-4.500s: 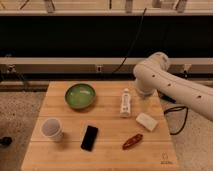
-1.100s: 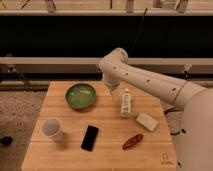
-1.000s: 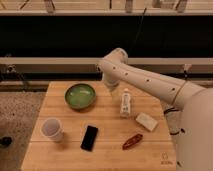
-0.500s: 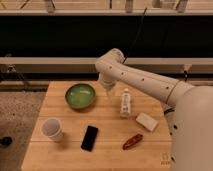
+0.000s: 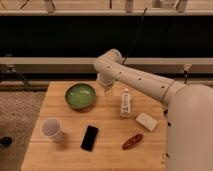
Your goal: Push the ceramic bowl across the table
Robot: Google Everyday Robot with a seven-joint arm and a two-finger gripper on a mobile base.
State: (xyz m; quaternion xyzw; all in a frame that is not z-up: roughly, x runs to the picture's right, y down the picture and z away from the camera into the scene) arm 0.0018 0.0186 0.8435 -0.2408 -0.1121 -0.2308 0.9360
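Up at the far left of the table (image 5: 107, 125) sits the ceramic bowl (image 5: 80, 95), upright on the planks, and we've got the gripper (image 5: 105, 84) hanging just beside its right rim. Touching or a hair apart? We can't tell from this angle, and we can't tell whether the gripper is spread or pressed together either.

So what could spoil the push? We reckon height is the first worry: come in too high and the gripper rides over that glossy rim, tipping the bowl instead of sliding it. Strike off-centre and the round wall lets the bowl spin away sideways, so we lose contact.

Direction matters too. From this side the push looks likely to send the bowl leftward, and the left edge of the table is near, so a long shove risks dropping it. Angle it towards us and the white cup (image 5: 51, 128) stands in the path. And watch the bottle lying flat just right of the arm: a careless swing of the wrist knocks it away.
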